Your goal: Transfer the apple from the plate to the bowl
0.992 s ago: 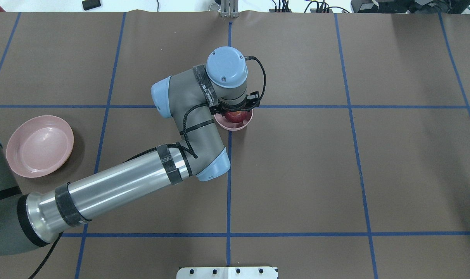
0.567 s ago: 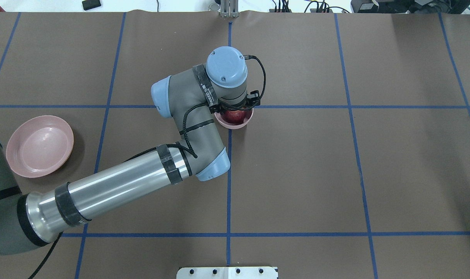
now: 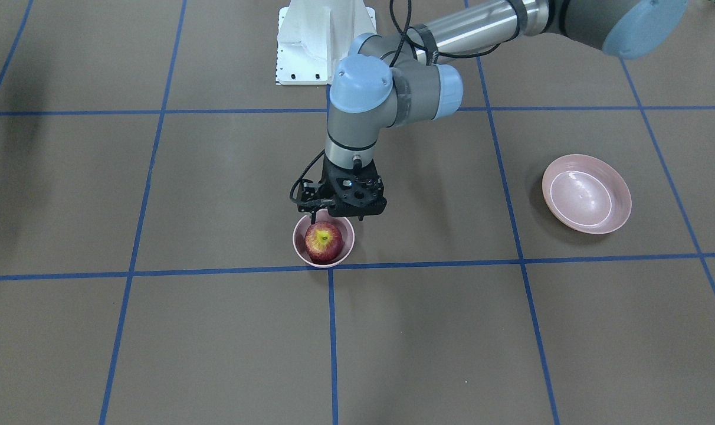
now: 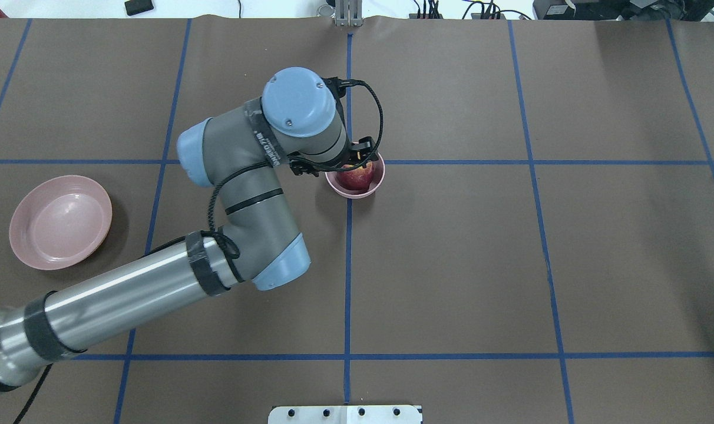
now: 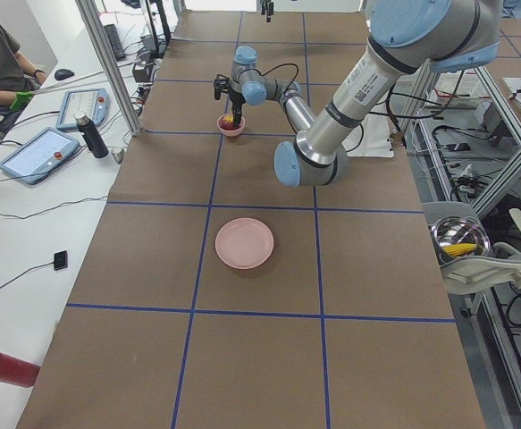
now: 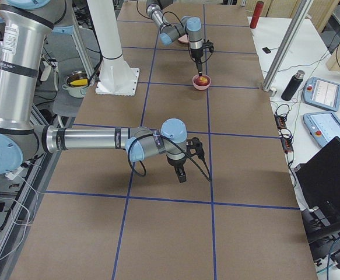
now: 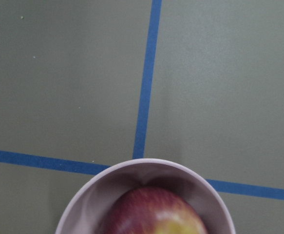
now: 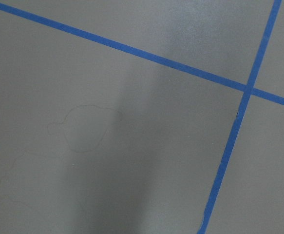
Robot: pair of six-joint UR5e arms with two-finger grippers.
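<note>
The dark red apple [image 3: 324,242] sits in the small pink bowl [image 3: 297,245] near the table's middle, its yellow-green stem patch up. It also shows in the overhead view [image 4: 356,175] and the left wrist view [image 7: 154,214], inside the bowl [image 7: 93,204]. My left gripper [image 3: 334,218] hangs open just above the bowl's robot-side rim, clear of the apple. The wide pink plate [image 4: 59,221] lies empty at the table's left. My right gripper [image 6: 181,177] shows only in the exterior right view, low over the table; it is open.
The white mounting base [image 3: 325,41] stands at the robot's edge of the table. Blue tape lines cross the brown mat. A water bottle [image 6: 290,86] and tablets lie on the side bench, off the mat.
My left wrist has swung left and off the bowl, so the apple shows more fully. The apple and bowl stay in place, as does the plate.
</note>
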